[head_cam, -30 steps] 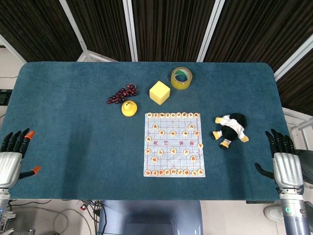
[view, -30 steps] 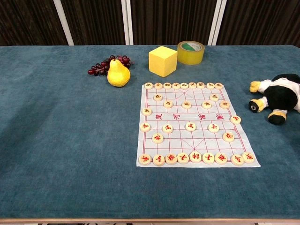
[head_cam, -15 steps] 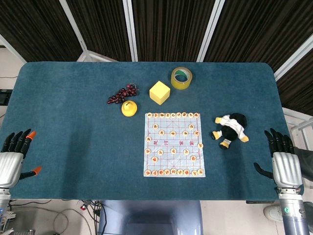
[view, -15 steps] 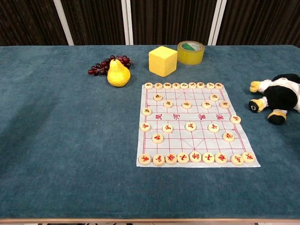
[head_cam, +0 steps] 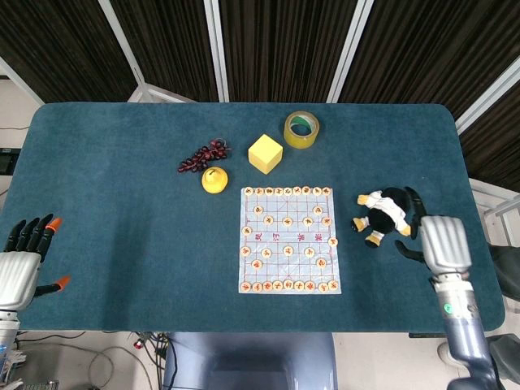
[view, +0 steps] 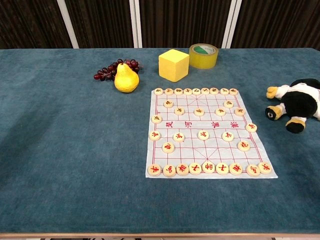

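**Right hand beside the stuffed penguin**

The right hand (head_cam: 443,242) is over the blue surface (head_cam: 114,187), just at 3 o'clock from the stuffed penguin (head_cam: 383,215). Its fingers point toward 12 o'clock, next to the toy. I cannot tell if they touch it. The hand holds nothing.

The left hand (head_cam: 18,264) is at the 9 o'clock edge of the surface, with its fingers apart and nothing in it.

The penguin lies on its side, at 3 o'clock from the Chinese chess board (head_cam: 288,240). Round chess pieces (head_cam: 288,220) sit on the board. At 12 o'clock from the board are a yellow cube (head_cam: 265,153) and a tape roll (head_cam: 301,129). A yellow pear (head_cam: 214,179) and dark grapes (head_cam: 203,156) lie at 11 o'clock.
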You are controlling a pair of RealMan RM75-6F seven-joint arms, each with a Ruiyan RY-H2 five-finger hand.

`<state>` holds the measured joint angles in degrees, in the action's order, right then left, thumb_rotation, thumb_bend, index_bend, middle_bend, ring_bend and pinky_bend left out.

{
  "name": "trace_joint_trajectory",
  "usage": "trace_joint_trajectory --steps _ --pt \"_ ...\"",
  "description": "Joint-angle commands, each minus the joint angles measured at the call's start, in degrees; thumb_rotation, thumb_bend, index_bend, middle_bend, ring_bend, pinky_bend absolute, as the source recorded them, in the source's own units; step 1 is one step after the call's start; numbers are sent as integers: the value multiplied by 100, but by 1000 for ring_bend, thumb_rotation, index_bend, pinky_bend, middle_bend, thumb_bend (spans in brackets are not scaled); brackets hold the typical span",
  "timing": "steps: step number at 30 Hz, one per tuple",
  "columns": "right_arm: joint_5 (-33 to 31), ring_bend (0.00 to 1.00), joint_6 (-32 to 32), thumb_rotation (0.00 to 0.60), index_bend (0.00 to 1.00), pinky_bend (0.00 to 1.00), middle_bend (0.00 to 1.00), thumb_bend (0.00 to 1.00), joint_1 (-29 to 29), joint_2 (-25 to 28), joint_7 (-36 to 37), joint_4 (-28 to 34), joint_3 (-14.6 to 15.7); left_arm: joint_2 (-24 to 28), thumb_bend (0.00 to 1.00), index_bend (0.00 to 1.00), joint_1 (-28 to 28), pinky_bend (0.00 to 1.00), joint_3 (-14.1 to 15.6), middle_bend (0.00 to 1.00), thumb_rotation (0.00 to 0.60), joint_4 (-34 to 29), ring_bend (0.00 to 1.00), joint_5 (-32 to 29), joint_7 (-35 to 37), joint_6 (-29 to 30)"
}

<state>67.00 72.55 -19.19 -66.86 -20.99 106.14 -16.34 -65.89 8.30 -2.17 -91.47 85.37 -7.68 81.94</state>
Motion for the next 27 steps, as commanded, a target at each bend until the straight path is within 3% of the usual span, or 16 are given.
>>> trace_joint_trajectory --steps 1,7,15,27 --pt "-879 955 -578 600 234 819 941 267 -579 -196 -605 187 -255 -2 0 0 6 0 0 0 600 5 0 -9 -12 -15" --pt "-1915 1000 -830 600 344 876 1000 265 -1271 -779 -1465 6 -236 6 0 0 19 0 3 0 600 8 0 -8 33 -37" --pt "-2866 1000 -689 600 348 898 1000 265 -1816 -1579 -2142 -261 -31 19 0 0 39 0 7 0 600 14 0 -7 94 -72" --pt "-3138 1000 -414 600 381 928 1000 266 -2120 -2371 -2294 -663 236 48 0 0 61 0 -2 0 600 23 0 -18 237 -104"
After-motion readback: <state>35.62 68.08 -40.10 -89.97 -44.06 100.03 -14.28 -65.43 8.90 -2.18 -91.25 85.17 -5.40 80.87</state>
